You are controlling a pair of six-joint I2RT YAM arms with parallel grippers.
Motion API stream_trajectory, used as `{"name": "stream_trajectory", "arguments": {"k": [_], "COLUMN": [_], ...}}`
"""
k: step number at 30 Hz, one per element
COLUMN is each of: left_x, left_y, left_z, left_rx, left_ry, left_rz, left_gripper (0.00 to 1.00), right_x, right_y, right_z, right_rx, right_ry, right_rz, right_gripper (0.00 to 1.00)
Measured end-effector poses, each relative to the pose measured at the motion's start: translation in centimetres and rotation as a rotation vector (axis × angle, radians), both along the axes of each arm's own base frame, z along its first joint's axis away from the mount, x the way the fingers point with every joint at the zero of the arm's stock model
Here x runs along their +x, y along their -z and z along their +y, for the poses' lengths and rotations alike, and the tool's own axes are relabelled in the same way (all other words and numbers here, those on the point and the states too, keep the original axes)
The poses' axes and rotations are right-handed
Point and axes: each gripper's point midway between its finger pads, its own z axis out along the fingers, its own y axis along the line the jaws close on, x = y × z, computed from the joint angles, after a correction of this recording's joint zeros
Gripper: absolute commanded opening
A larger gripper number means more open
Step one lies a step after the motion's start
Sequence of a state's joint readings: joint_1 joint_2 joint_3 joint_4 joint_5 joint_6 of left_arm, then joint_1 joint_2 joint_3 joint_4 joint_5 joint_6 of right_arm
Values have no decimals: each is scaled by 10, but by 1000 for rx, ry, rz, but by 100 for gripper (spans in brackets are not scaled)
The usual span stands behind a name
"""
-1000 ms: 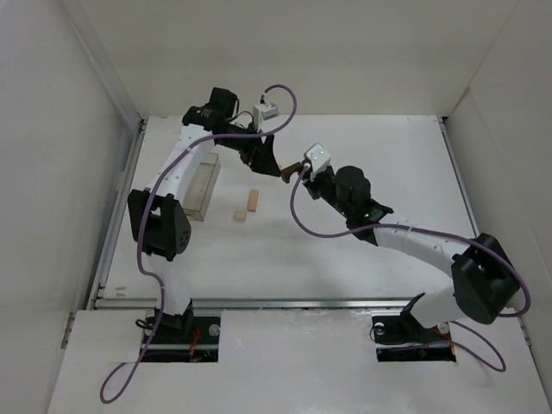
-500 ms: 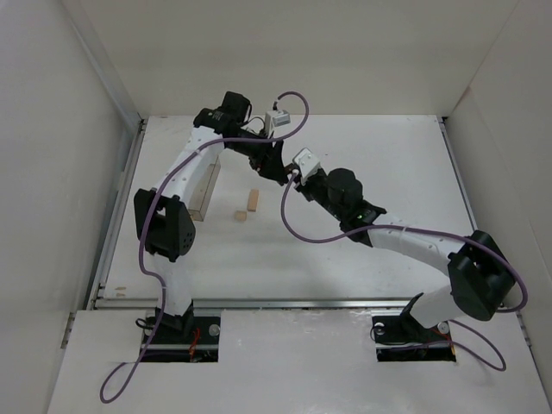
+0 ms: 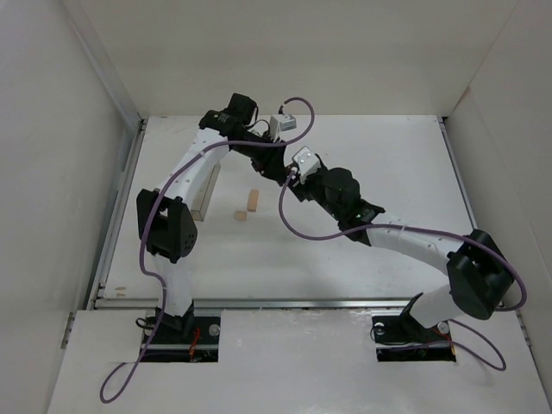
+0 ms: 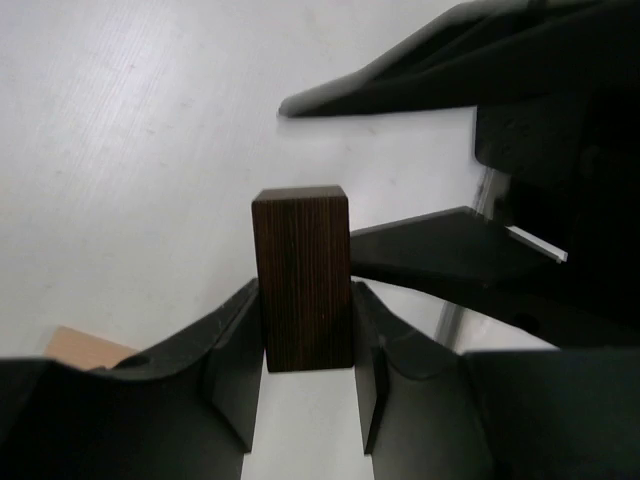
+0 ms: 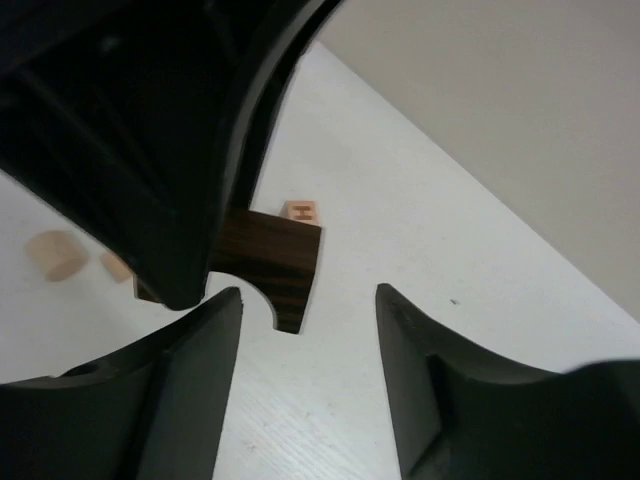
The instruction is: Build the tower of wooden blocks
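I'm seeing the clear box (image 3: 205, 185) sitting near the table's (image 3: 388, 250) left edge, with a tan bar (image 3: 252, 200) and a tan cube (image 3: 241, 215) lying just beside it. My left gripper (image 4: 305, 292) is clamping the dark brown block (image 4: 300, 240) above the table, upright between its fingers. My right gripper (image 5: 310, 298) is hanging just beside it, jaws apart.

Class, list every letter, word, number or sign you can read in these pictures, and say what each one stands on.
"H": on a face of the pale cube lying on the table, seen from the right wrist.
No marking on the dark block, only wood grain.
Any marks on the pale pieces in the overhead view are too small to read.
Nothing else legible.
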State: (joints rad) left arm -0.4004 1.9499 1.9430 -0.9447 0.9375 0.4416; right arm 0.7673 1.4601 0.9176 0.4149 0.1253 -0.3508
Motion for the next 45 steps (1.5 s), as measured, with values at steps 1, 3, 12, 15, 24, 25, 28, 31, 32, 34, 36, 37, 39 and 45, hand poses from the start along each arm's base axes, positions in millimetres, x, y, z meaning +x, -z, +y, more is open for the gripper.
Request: {"name": "stream_trajectory", "arguments": {"k": [1,3,12,15,24,25,28,31,32,34,36,37,39,45], "left_x": [4,9,47,48,52,52,48,41,36,28,22,20,12,2], "left_y": [4,16,108,129,134,137,150,167,173,187,197,196,197,199], "left_z": [0,3,26,23,-12,-14,-15,-20,-23,-27,-34,-38,-39,-45], "left_rx": [20,67,372,411,308,301,302,321,331,361,374,373,379,371], "left_ry": [-8,-31,-78,4,117,121,162,227,256,320,378,396,423,421], "left_rz": [-21,-52,-347,-447,-615,-620,-632,-627,-615,-574,-544,-547,-530,-499], "left_gripper": [0,0,0,0,0,0,0,1,3,4,5,5,5,13], "right_x": [2,3,-47,-60,-85,-86,-86,-86,-86,-86,-86,-86,-86,-86], "right_y": [2,-1,1,-19,-41,-39,-29,-22,-21,-21,-21,-21,-21,-21], "right_z": [-4,-6,-71,-97,-124,-124,-125,-127,-127,-128,-127,-128,-127,-127], "right_rx": [-8,14,151,247,357,353,340,326,324,324,324,324,325,330], "right_ry": [25,48,125,163,185,186,193,203,205,205,205,206,205,206], "right_rz": [11,24,118,101,90,96,118,136,139,140,140,140,141,143], "right_gripper": [72,79,89,89,91,91,91,91,91,91,91,91,91,91]}}
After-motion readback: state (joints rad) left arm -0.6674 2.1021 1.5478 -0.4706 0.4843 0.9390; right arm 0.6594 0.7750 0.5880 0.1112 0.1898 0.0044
